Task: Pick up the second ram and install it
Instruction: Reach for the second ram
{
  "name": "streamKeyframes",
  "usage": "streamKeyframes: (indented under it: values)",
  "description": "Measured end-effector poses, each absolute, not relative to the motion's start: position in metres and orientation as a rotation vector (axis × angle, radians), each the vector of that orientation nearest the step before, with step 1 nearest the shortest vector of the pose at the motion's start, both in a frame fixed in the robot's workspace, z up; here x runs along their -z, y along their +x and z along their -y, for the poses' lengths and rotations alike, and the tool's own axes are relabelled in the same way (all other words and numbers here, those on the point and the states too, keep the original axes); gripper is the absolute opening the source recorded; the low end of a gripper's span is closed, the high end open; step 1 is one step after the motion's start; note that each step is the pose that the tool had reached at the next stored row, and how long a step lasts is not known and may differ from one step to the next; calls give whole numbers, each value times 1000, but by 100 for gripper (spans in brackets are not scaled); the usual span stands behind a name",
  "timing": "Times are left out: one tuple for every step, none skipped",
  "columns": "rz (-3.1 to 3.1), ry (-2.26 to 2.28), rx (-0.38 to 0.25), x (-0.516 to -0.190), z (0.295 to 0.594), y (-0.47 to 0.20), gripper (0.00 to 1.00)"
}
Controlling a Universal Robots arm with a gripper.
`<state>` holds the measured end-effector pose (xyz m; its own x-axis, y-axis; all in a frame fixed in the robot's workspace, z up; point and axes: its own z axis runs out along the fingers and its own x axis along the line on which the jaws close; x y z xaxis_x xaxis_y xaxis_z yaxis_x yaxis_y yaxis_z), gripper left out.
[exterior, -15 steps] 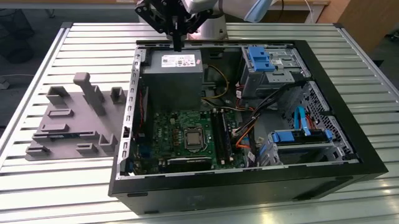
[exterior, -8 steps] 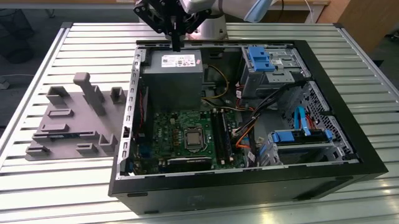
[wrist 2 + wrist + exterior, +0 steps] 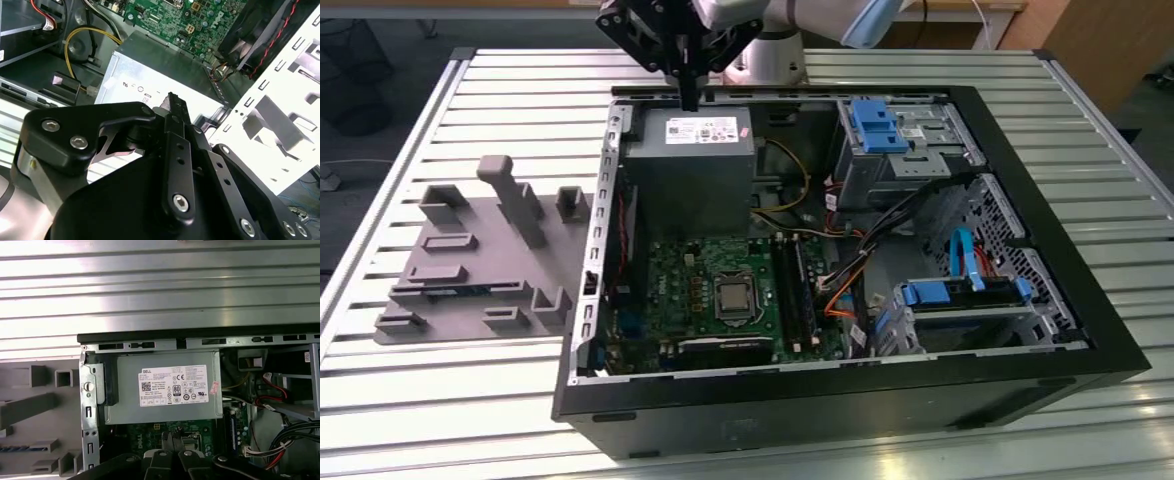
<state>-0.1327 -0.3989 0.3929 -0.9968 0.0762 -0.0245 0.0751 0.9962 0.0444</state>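
- The gripper hangs over the far rim of the computer case. It is just above the power supply, with open air around it.
- Past the power supply from it lie the motherboard and loose cables.
- The second ram stands on edge in the grey fixture. It is well apart from the gripper, toward the exterior view's left, and looks like a thin dark strip.
- Fingers are pressed together with nothing between them.

Power supply (cables beside) blocks descent beneath the claw.
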Motion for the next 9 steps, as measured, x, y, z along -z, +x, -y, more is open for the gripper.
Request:
streamKeyframes:
  values:
    - [-3112, 118, -68, -393, 399, -134, 11]
    - [-3112, 118, -68, -393, 399, -134, 11]
    - [-3113, 118, -68, -393, 399, -135, 11]
    - [-3112, 118, -68, -393, 399, -136, 11]
    - [-3112, 118, -68, -393, 399, -137, 11]
    - [-3112, 118, -68, -392, 399, -138, 11]
    - [-3112, 118, -68, -392, 399, -139, 11]
    - [-3112, 118, -68, -392, 399, -139, 11]
    - [-3113, 118, -68, -392, 399, -139, 11]
